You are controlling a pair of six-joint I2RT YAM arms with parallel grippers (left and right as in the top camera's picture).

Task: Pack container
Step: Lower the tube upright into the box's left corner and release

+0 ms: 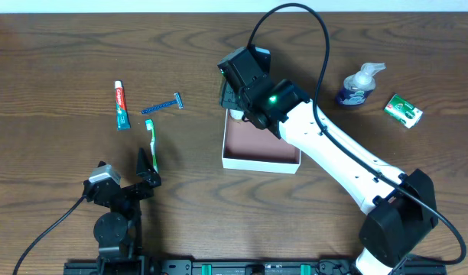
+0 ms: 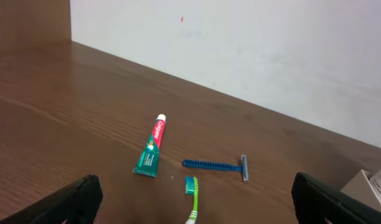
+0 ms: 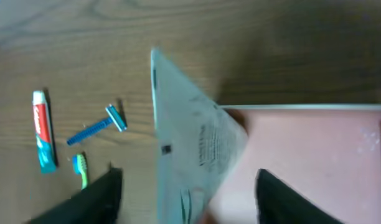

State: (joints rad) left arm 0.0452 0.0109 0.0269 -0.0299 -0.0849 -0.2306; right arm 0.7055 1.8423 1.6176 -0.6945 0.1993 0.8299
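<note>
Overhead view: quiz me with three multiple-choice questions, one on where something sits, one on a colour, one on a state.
1. Where is the toothpaste tube relative to the container?
A) inside it
B) on the table, on the left arm's side of it
C) leaning on its right wall

2. What colour is the razor?
A) red
B) blue
C) yellow

3. How is the left hand?
A) shut on the toothpaste tube
B) shut on the razor
C) wide open, holding nothing

Answers:
1 B, the tube lies on bare wood, well apart from the container.
2 B, its handle and head are both blue.
3 C, its fingers stand far apart with nothing gripped between them.
</note>
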